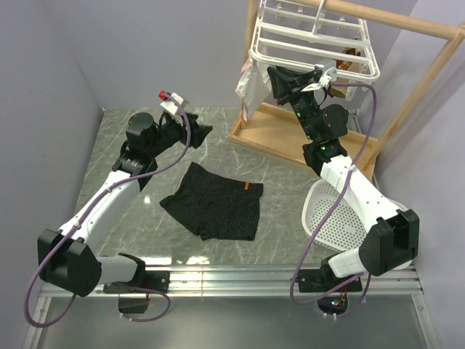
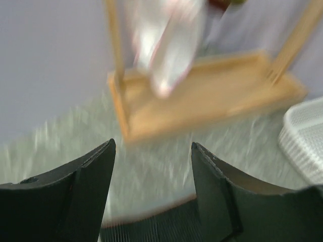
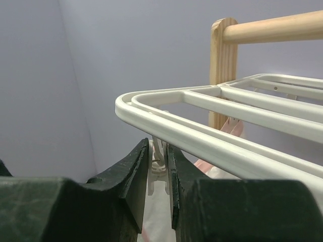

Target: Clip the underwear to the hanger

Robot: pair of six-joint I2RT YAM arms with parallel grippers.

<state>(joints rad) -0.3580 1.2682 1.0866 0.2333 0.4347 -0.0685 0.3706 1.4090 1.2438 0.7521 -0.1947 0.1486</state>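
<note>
The black underwear (image 1: pixel 214 200) lies spread flat on the marble table, its orange trim showing; a strip of it shows at the bottom of the left wrist view (image 2: pixel 161 227). My left gripper (image 1: pixel 196 132) (image 2: pixel 153 143) hovers just beyond its far edge, open, with nothing between the fingers. The white hanger (image 1: pixel 312 47) (image 3: pixel 212 136) hangs from the wooden frame's top bar. Under its front left corner my right gripper (image 1: pixel 280 78) (image 3: pixel 158 146) is shut on a small white clip (image 3: pixel 159 164) that hangs from the outer bar.
The light wooden frame with a tray base (image 1: pixel 276 138) (image 2: pixel 212 96) stands at the back right. A whitish pouch with red edging (image 1: pixel 247 83) (image 2: pixel 169 45) hangs from the hanger's left side. A white perforated basket (image 1: pixel 338 214) (image 2: pixel 308 136) sits on the table at the right.
</note>
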